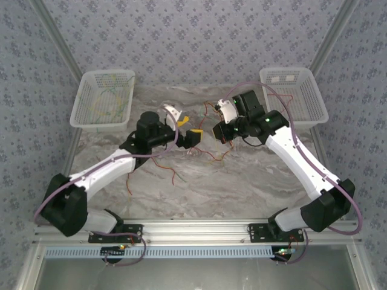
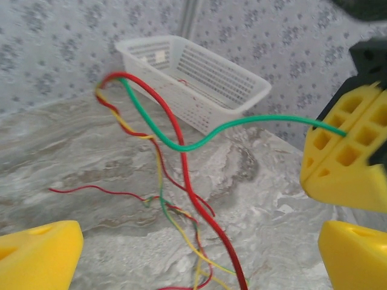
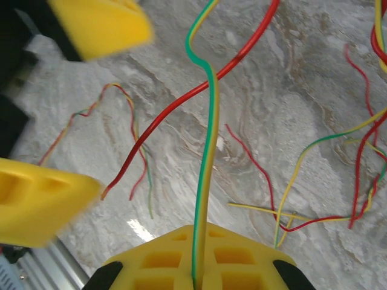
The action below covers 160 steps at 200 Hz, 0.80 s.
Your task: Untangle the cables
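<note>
Right hand [image 1: 222,130] hovers just left of the right basket [image 1: 314,104], pinched shut on one green-and-yellow cable [image 3: 208,151] that runs straight out from between its yellow fingers [image 3: 163,263]. Farther from that basket on the same side, the left hand [image 1: 190,127] has its fingers [image 2: 36,254] spread wide and grips nothing.

The other cables [image 1: 208,156], red, yellow and green, lie in a loose tangle on the table [image 1: 254,187], left of the right basket and nearer the arms. Some loops are lifted off the surface towards the right hand.

The table is grey-veined and marble-patterned. Blue-grey flowered walls [image 1: 193,36] close it in on three sides behind and beside the right basket, with metal posts in the corners.

Bare table lies between the right basket and the aluminium rail [image 1: 199,229] at the near edge. Across the table from the right basket stands the left basket [image 1: 81,116], which holds more thin strands.

Part of the tangle runs under the left arm. The strands cross too finely to count, and the nearest fingers are blurred in the wrist views.
</note>
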{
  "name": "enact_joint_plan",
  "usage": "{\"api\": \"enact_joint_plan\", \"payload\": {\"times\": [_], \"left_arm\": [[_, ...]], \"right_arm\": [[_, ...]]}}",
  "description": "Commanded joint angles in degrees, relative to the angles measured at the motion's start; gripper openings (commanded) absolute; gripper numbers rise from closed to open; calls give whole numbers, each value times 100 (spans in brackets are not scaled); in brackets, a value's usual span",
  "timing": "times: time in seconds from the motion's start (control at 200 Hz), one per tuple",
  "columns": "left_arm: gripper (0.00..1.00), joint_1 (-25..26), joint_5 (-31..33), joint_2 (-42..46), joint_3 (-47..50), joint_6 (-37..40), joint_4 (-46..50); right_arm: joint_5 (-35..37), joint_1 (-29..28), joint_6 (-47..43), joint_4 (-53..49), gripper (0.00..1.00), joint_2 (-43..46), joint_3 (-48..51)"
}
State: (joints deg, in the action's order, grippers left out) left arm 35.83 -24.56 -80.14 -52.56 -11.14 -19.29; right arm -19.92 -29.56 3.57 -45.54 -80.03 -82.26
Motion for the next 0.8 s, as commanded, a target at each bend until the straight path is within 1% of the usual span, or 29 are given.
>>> {"api": "enact_joint_plan", "payload": {"times": [0.0,0.025,0.05,0.07,0.125,0.195,0.22,0.245,0.27,0.355,0.39,0.485,0.57,0.665,0.795], "left_arm": [[99,123,-164,-450,-332,55,-102],[99,125,-206,-556,-370,35,-135],[90,123,-278,-653,-396,43,-163],[82,133,-327,-714,-426,57,-186],[66,135,-307,-823,-436,23,-267],[26,133,-69,-814,-396,33,-313],[17,130,62,-772,-374,36,-296],[11,125,185,-717,-345,46,-259],[0,117,310,-648,-316,62,-208],[0,52,490,-232,-64,92,-209],[0,16,531,-20,76,102,-254],[0,-197,613,561,331,121,-119],[0,-476,716,995,439,198,242],[0,-916,730,1345,505,169,617],[0,-1535,522,1754,655,-11,682]], "right_arm": [[-624,-32,42,259,0,189,71],[-668,-41,58,295,0,221,94],[-718,-35,64,333,0,245,123],[-731,-34,79,349,0,263,141],[-703,-39,86,355,0,303,166],[-639,-3,65,299,0,320,175],[-613,29,79,285,0,319,183],[-547,57,109,269,0,323,190],[-438,100,157,257,0,327,192],[176,372,468,183,0,363,145],[296,541,585,166,0,405,140],[403,1144,938,283,0,608,227],[188,1736,1199,490,0,813,357],[147,2278,1453,630,0,987,459],[304,2909,1767,705,0,1145,576]]}}
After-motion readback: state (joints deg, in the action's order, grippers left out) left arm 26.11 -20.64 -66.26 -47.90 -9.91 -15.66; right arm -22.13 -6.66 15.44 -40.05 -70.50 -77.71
